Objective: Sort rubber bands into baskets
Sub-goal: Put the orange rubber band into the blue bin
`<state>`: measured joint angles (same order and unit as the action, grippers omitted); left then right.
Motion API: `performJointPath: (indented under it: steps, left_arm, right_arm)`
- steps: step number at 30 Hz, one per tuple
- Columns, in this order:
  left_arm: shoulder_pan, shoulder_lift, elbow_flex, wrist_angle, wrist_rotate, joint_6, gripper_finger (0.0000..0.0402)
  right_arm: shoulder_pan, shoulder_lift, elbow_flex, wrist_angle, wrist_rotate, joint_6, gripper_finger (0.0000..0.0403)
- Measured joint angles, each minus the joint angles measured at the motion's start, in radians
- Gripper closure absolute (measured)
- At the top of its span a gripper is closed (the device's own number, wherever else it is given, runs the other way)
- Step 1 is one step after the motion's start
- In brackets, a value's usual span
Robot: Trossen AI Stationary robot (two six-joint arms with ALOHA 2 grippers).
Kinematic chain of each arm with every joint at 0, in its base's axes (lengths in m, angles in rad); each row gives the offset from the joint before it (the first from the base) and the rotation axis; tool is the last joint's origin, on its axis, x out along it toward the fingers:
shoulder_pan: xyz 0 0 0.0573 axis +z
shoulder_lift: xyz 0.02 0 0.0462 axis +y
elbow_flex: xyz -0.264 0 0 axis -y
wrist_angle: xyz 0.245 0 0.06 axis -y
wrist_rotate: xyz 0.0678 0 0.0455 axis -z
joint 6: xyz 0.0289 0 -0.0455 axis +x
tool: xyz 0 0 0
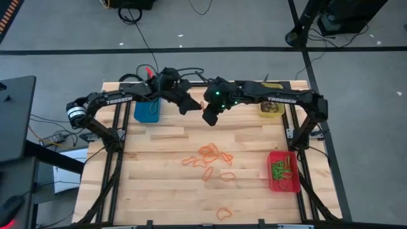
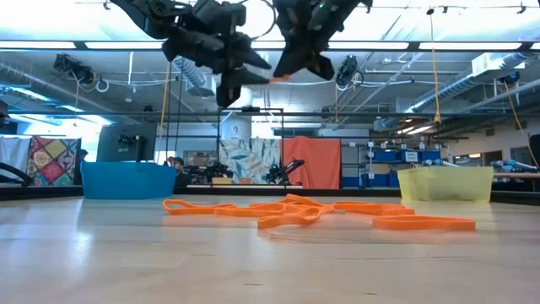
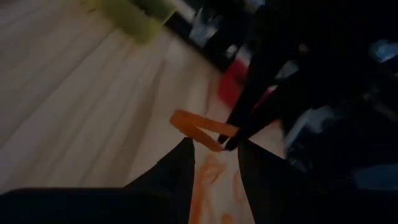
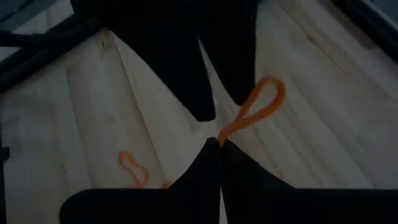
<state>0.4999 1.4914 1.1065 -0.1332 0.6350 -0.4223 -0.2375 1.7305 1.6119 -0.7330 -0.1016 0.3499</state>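
High over the table's far middle, my right gripper [image 4: 217,142] is shut on one orange rubber band [image 4: 260,104]. My left gripper [image 3: 214,148] faces it, open, with its fingertips just short of that band [image 3: 198,127]; whether they touch it I cannot tell. In the high view the two grippers [image 1: 189,107] [image 1: 208,117] meet between the blue basket [image 1: 147,112] and the yellow basket [image 1: 270,107]. More orange rubber bands [image 1: 210,156] lie loose on the table's middle. The red basket [image 1: 283,172], near the right edge, holds green bands. My right gripper pinches one end of the orange band [image 4: 225,134] between its two shut fingertips. The fingers slant down from the table's right. The band is lifted clear of the table, and its open loop [image 4: 267,93] sticks out ahead of the fingertips, toward my left gripper's fingers [image 4: 239,93].
Single orange bands lie at the table's middle [image 1: 227,176] and near its front edge [image 1: 224,213]. Black cables [image 1: 191,75] run behind the arms at the far edge. Bare wood shows on the table's left half [image 1: 152,184].
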Motion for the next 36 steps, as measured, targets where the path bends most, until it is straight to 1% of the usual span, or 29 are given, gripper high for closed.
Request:
performJointPath:
  steps: [4,9,11,16,19,22,28,30,36]
  left_arm:
    - [0.000,0.000,0.000,0.059,0.037,-0.032,0.0272]
    - [-0.005,0.000,0.000,0.063,0.066,-0.004,0.0275]
    - [-0.006,0.000,0.000,0.062,0.059,-0.006,0.0278]
    - [-0.003,0.000,0.000,0.061,-0.009,-0.024,0.0279]
    - [0.004,0.006,0.000,0.064,-0.011,-0.023,0.0279]
    - [0.007,0.006,0.000,0.070,0.004,-0.004,0.0280]
    - [0.002,0.006,0.000,0.072,0.100,0.077,0.0280]
    - [-0.003,0.006,0.000,0.071,0.119,0.081,0.0280]
    - [-0.005,0.006,0.000,0.079,0.113,0.081,0.0281]
  right_arm:
    - [0.000,-0.038,0.001,0.000,0.018,0.023,0.0398]
    - [0.004,-0.054,0.002,-0.004,0.031,0.025,0.0398]
    - [0.009,-0.057,0.002,-0.003,0.035,0.025,0.0398]
    - [0.029,-0.058,0.002,-0.004,0.067,0.025,0.0398]
    - [0.042,-0.058,0.002,-0.004,0.082,0.025,0.0398]
    - [0.053,-0.058,0.002,-0.005,0.085,0.033,0.0398]
    - [0.066,-0.058,0.002,-0.004,0.111,0.046,0.0398]
    - [0.066,-0.058,0.002,-0.004,0.112,0.060,0.0398]
    - [0.065,-0.058,0.002,-0.001,0.112,0.067,0.0398]
